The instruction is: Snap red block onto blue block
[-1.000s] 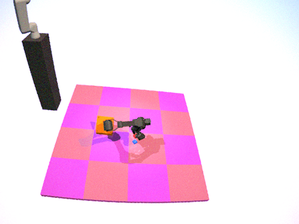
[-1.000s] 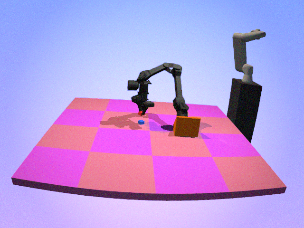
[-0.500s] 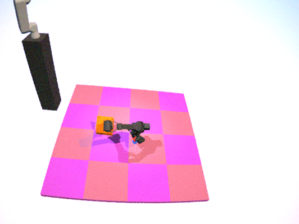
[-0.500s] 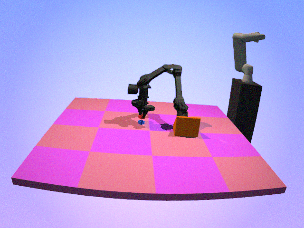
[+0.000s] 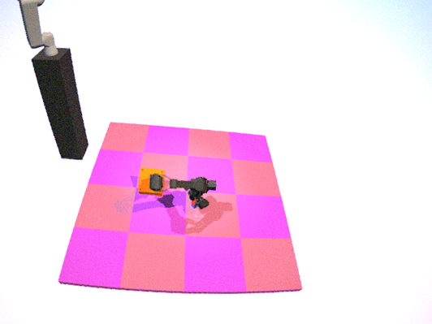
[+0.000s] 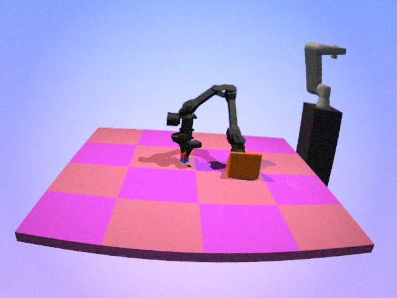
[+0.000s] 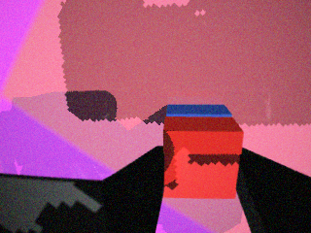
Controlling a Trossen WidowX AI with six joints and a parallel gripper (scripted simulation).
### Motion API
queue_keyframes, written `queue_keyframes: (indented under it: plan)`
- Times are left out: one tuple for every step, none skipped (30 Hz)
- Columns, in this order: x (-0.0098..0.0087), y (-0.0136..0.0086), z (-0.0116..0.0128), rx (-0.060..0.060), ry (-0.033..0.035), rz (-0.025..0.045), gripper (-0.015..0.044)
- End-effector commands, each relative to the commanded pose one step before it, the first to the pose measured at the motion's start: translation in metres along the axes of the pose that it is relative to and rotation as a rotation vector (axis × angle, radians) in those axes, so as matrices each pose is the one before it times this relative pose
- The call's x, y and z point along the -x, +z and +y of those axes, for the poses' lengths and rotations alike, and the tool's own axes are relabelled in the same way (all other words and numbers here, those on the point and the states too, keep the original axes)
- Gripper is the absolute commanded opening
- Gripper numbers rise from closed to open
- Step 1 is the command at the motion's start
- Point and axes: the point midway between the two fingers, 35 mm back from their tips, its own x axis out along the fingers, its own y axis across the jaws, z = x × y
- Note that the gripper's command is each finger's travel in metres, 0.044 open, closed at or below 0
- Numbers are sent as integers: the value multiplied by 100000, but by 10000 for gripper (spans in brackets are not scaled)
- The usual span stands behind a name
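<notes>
- A flat, square pink-and-magenta checkered board point(image 5: 218, 258) point(image 6: 160, 221) spreads beneath the fingers.
- A black six-joint robot arm point(image 5: 185, 183) point(image 6: 232, 112) arches over it, its black parallel-jaw gripper point(image 5: 194, 200) point(image 6: 185, 153) point(image 7: 198, 155) pointing down, fingers clamped on the red block.
- The red cube-shaped block point(image 5: 193, 201) point(image 6: 183, 155) point(image 7: 201, 165) sits between the fingertips.
- The blue block point(image 5: 193, 206) point(image 6: 183, 160) point(image 7: 198, 110) is directly below the fingers, under the red one; whether the two are fully joined cannot be told.
</notes>
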Motion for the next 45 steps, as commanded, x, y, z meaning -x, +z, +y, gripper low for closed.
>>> queue_keyframes:
  plan:
    - [-44,15,-38,301,-325,50,0]
    - [0,0,0,0,0,0,0]
    - [-23,1,0,0,-1,1,0]
    - [-37,2,0,0,-1,1,0]
    - [-54,2,0,0,-2,1,0]
    - [-77,3,0,0,-3,2,0]
    - [-51,2,0,0,-2,2,0]
    - [-31,1,0,0,-1,1,0]
    - [-12,0,0,0,-1,0,0]
    - [0,0,0,0,0,0,0]
    - [-22,0,0,0,0,0,0]
    - [-39,0,0,0,-1,0,0]
    - [-58,0,0,0,-1,1,0]
    - [-79,0,1,0,-2,1,0]
    - [-90,0,1,0,-2,1,0]
    - [-109,-1,2,0,-3,2,0]
    - [285,2,37,-94,266,-103,0]
    - [0,0,0,0,0,0,0]
    - [0,0,0,0,0,0,0]
    - [0,0,0,0,0,0,0]
    - [0,0,0,0,0,0,0]
    - [0,0,0,0,0,0,0]
    - [0,0,0,0,0,0,0]
    - [0,0,0,0,0,0,26]
    - [0,0,0,0,0,0,53]
    - [0,0,0,0,0,0,79]
    - [0,0,0,0,0,0,105]
    - [0,0,0,0,0,0,131]
    - [0,0,0,0,0,0,158]
    - [0,0,0,0,0,0,184]
    - [0,0,0,0,0,0,210]
    - [0,0,0,0,0,0,220]
    - [0,0,0,0,0,0,220]
    - [0,0,0,0,0,0,220]
    - [0,0,0,0,0,0,220]
    - [0,0,0,0,0,0,220]
    - [0,0,0,0,0,0,220]
    - [0,0,0,0,0,0,220]
    - [265,59,-16,6,52,-57,220]
    - [803,158,-41,20,142,-150,220]
    - [1363,203,-41,35,189,-180,220]
    - [1681,141,-10,42,140,-108,220]
    - [1708,24,28,37,34,5,220]
    - [1726,-98,59,29,-82,109,220]
    - [1434,-175,66,15,-163,162,220]
